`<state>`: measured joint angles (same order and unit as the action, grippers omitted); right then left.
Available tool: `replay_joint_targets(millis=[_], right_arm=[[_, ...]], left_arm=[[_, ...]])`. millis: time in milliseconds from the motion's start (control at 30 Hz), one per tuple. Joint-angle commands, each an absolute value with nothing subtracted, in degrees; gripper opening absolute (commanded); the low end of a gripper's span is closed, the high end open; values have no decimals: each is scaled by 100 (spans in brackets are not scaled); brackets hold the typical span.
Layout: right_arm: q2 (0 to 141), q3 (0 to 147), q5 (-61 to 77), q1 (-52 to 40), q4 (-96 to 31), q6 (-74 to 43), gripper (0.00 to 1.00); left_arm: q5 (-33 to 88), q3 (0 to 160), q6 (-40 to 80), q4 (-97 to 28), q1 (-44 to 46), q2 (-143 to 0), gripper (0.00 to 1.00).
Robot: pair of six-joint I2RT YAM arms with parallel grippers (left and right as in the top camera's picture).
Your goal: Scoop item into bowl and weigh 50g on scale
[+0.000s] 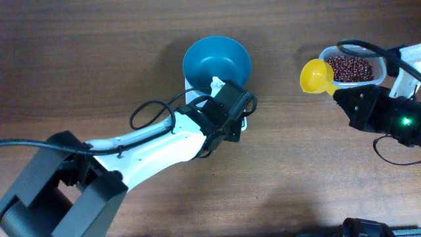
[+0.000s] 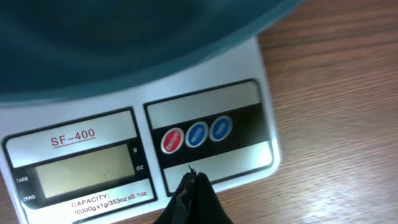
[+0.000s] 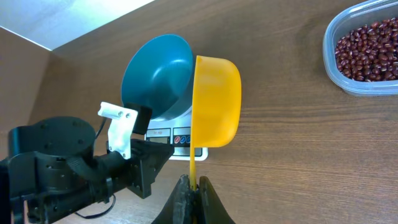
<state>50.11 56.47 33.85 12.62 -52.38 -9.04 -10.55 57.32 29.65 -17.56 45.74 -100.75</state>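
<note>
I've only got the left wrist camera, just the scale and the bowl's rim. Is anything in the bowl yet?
Observer: No, overhead shows the bowl empty.
Operator: Where's the scoop?
Observer: The right gripper holds the yellow scoop by its handle.
Operator: And the beans?
Observer: The beans are in a clear tub on the right arm's side.

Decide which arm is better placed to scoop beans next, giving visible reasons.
Right. The right gripper holds the yellow scoop, empty, next to the tub of beans. The left gripper is shut, holding nothing, at the scale's buttons.
</note>
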Motion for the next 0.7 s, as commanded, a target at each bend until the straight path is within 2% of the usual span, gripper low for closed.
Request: replay_joint_targets(millis=[0, 667], right_arm=[[5004, 5745, 3356, 1284, -5133, -908, 4], [5004, 5745, 3358, 1284, -5118, -908, 4]], left_arm=[[-1490, 5741, 2998, -1586, 4587, -10206, 0], [-1844, 5741, 3000, -989, 4587, -10608, 0]])
